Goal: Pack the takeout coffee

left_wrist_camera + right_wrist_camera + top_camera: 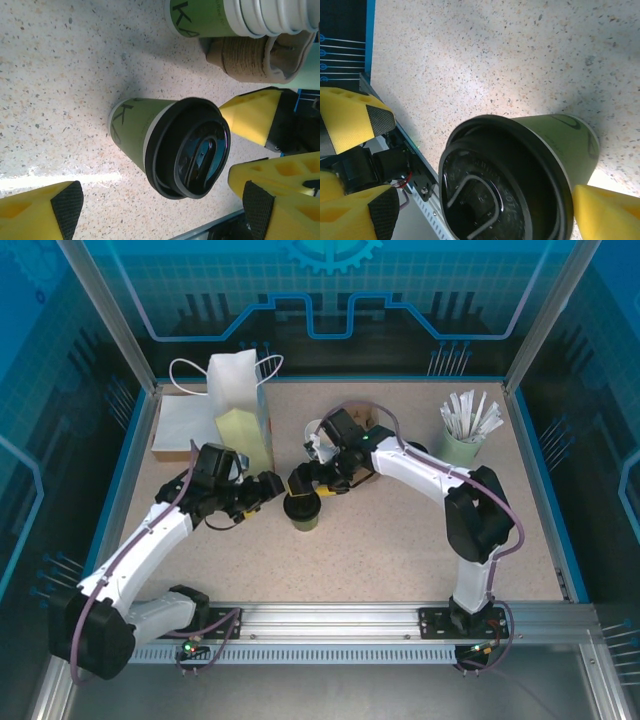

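Standing cup: takeout coffee, green with a black lid, upright at the middle of the bench, between the two arms.
Left gripper: jaws spread wide, cup ahead of its fingertips, not yet between them.
Right gripper: jaws spread wide, straddling the same cup from above.

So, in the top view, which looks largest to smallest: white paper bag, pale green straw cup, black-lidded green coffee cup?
1. White paper bag.
2. Pale green cup holding white straws, counting the straws.
3. Green paper coffee cup with black lid.
The cups alone look alike.
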`<action>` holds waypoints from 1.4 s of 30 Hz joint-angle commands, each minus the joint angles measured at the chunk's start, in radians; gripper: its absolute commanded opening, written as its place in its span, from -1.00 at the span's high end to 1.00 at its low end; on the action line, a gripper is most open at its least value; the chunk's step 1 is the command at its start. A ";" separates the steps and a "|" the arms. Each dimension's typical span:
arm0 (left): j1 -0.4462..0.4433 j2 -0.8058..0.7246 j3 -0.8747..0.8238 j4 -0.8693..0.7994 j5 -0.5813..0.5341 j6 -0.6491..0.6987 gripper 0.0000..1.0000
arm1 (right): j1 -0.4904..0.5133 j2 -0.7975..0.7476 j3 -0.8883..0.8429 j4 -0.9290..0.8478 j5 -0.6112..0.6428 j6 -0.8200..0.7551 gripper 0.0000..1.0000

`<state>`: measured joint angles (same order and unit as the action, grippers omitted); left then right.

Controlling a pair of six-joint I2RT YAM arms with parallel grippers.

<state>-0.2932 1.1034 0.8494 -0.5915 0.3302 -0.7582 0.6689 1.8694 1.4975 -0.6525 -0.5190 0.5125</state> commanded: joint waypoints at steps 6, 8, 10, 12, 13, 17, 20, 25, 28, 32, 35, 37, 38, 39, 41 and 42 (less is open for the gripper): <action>0.008 0.066 -0.019 0.070 0.104 0.021 -0.68 | -0.027 -0.119 -0.050 -0.062 0.122 -0.031 -0.81; 0.007 0.081 -0.023 0.071 0.110 0.029 -0.63 | -0.027 -0.138 -0.079 -0.085 0.126 -0.026 -0.71; 0.008 0.095 -0.031 0.082 0.119 0.031 -0.57 | -0.017 -0.144 -0.110 -0.099 0.115 -0.019 -0.60; 0.008 0.112 -0.038 0.091 0.136 0.034 -0.53 | -0.003 -0.149 -0.144 -0.092 0.111 -0.008 -0.51; 0.008 0.117 -0.040 0.093 0.136 0.035 -0.53 | 0.002 -0.148 -0.152 -0.088 0.114 -0.004 -0.48; 0.008 0.141 -0.052 0.112 0.160 0.041 -0.50 | 0.013 -0.138 -0.159 -0.075 0.121 0.011 -0.39; 0.008 0.165 -0.054 0.115 0.171 0.056 -0.48 | 0.015 -0.125 -0.149 -0.076 0.126 0.014 -0.36; 0.008 0.180 -0.071 0.103 0.146 0.077 -0.46 | 0.015 -0.110 -0.136 -0.071 0.127 0.020 -0.35; 0.008 0.190 -0.085 0.109 0.143 0.079 -0.45 | 0.017 -0.102 -0.127 -0.067 0.125 0.021 -0.34; 0.008 0.200 -0.094 0.110 0.139 0.086 -0.42 | 0.018 -0.091 -0.115 -0.068 0.132 0.025 -0.30; 0.008 0.205 -0.094 0.108 0.137 0.090 -0.39 | 0.018 -0.089 -0.108 -0.064 0.133 0.025 -0.28; 0.008 0.207 -0.094 0.101 0.135 0.094 -0.35 | 0.016 -0.103 -0.100 -0.059 0.129 0.022 -0.28; 0.008 0.207 -0.095 0.101 0.134 0.096 -0.35 | 0.014 -0.111 -0.091 -0.065 0.137 0.019 -0.28; 0.008 0.207 -0.093 0.097 0.132 0.096 -0.34 | 0.014 -0.117 -0.083 -0.074 0.147 0.017 -0.28; 0.008 0.204 -0.095 0.093 0.124 0.097 -0.34 | 0.013 -0.121 -0.070 -0.091 0.157 0.010 -0.28; 0.007 0.202 -0.097 0.093 0.122 0.097 -0.34 | 0.013 -0.117 -0.070 -0.093 0.156 0.011 -0.28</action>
<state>-0.2905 1.2850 0.7818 -0.4541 0.4767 -0.6838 0.6735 1.7638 1.3949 -0.7181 -0.3775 0.5274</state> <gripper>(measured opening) 0.670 0.640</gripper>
